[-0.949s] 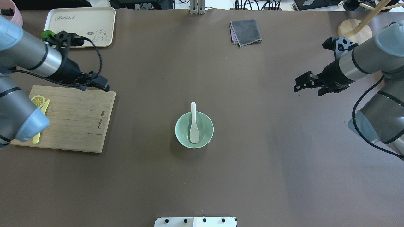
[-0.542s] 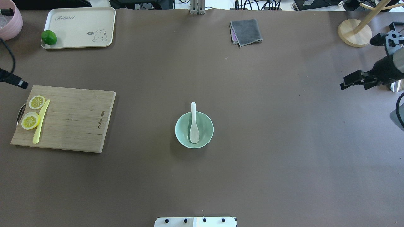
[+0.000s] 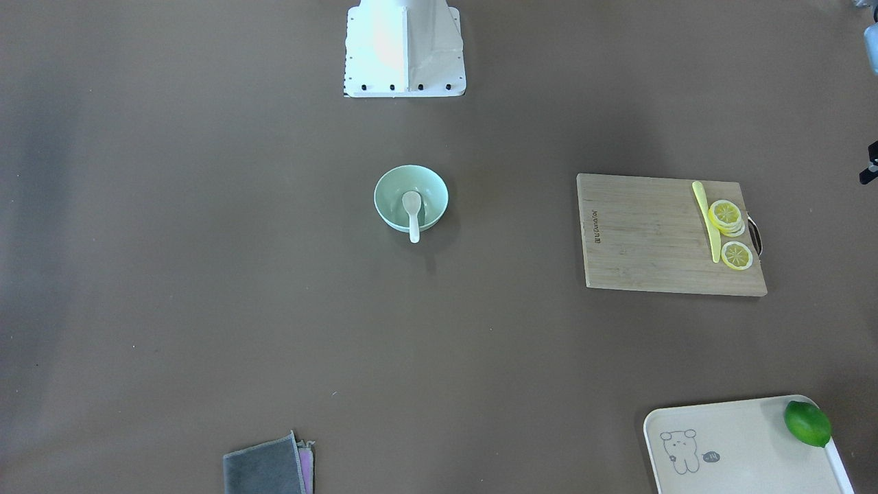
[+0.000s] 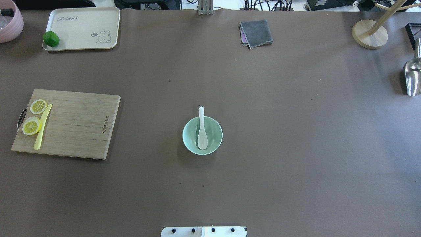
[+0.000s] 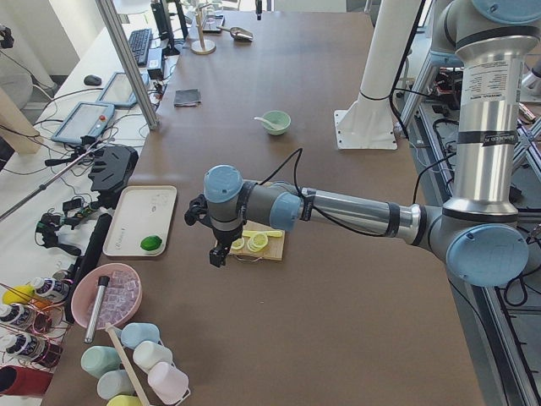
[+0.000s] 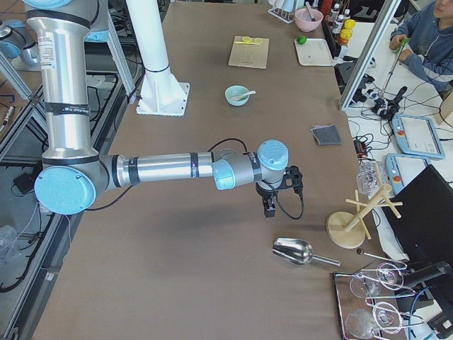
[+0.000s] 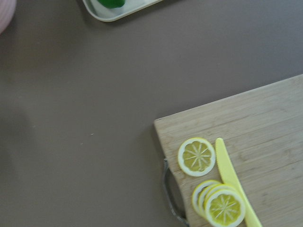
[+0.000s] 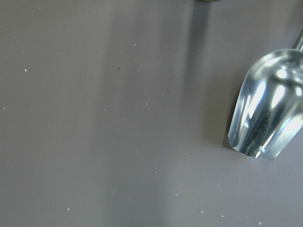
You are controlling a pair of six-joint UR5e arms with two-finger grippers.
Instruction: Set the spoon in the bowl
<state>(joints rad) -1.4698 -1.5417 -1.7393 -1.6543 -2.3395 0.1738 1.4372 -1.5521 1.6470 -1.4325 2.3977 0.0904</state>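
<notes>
The white spoon (image 4: pixel 201 130) lies in the mint-green bowl (image 4: pixel 187 142) at the table's middle, its scoop inside and its handle sticking out over the far rim. Both also show in the front view: spoon (image 3: pixel 412 206), bowl (image 3: pixel 384 206). Neither gripper touches them. My left gripper (image 5: pixel 218 254) hangs over the table beside the cutting board and shows only in the left side view and at the front view's right edge. My right gripper (image 6: pixel 269 207) hangs near the metal scoop and shows only in the right side view. I cannot tell whether either is open or shut.
A wooden cutting board (image 4: pixel 75 125) with lemon slices (image 4: pixel 32 125) and a yellow knife (image 4: pixel 42 127) lies at the left. A cream tray (image 4: pixel 85 23) with a lime (image 4: pixel 51 39) sits far left. A grey cloth (image 4: pixel 256 33), a wooden stand base (image 4: pixel 369 34) and a metal scoop (image 4: pixel 412 77) are on the right.
Both arms have drawn back outward and left the overhead view, uncovering the lemon slices, the lime and the metal scoop. The spoon and bowl have not moved.
</notes>
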